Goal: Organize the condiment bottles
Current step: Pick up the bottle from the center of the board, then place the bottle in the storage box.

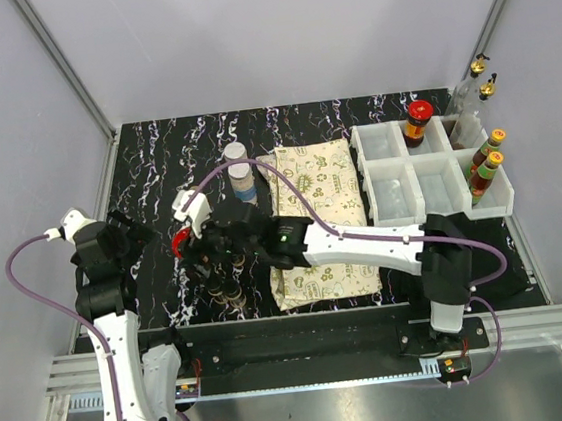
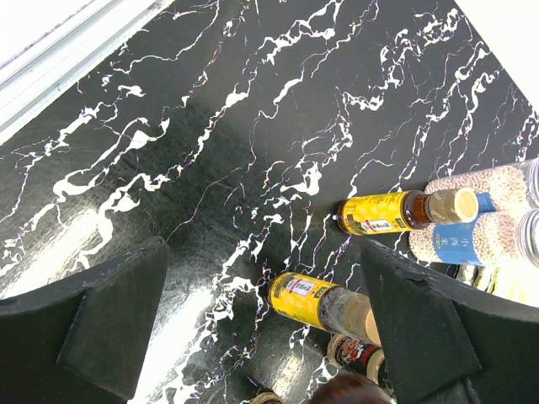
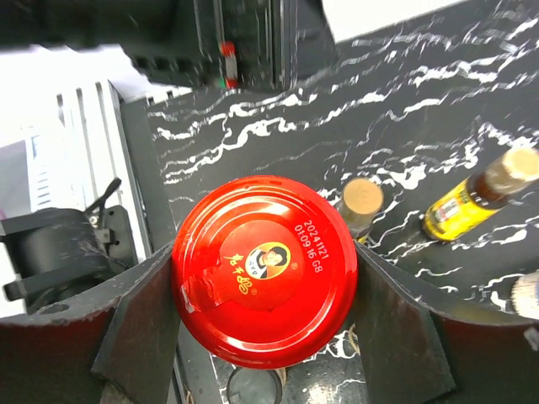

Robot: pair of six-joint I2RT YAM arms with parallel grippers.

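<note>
My right gripper (image 3: 265,282) is shut on a jar with a wide red lid (image 3: 265,269), one black finger pressed against each side of the lid. From above, that red-lidded jar (image 1: 178,243) hangs at the table's left-centre, over a cluster of small bottles (image 1: 225,289). The left gripper (image 2: 265,311) stands open just left of them with nothing between its fingers (image 1: 138,236). Below it are two yellow-labelled bottles (image 2: 375,213) (image 2: 312,300) and a dark bottle (image 2: 358,353). A clear white-capped jar (image 1: 240,172) stands behind the cluster.
The white compartment bins (image 1: 428,170) at right hold a red-capped jar (image 1: 417,121) and two orange-capped bottles (image 1: 485,161). Gold-capped clear bottles (image 1: 470,80) stand behind them. A cream patterned cloth (image 1: 317,217) lies under the right arm. Two bead-filled clear jars (image 2: 493,210) sit behind the right gripper.
</note>
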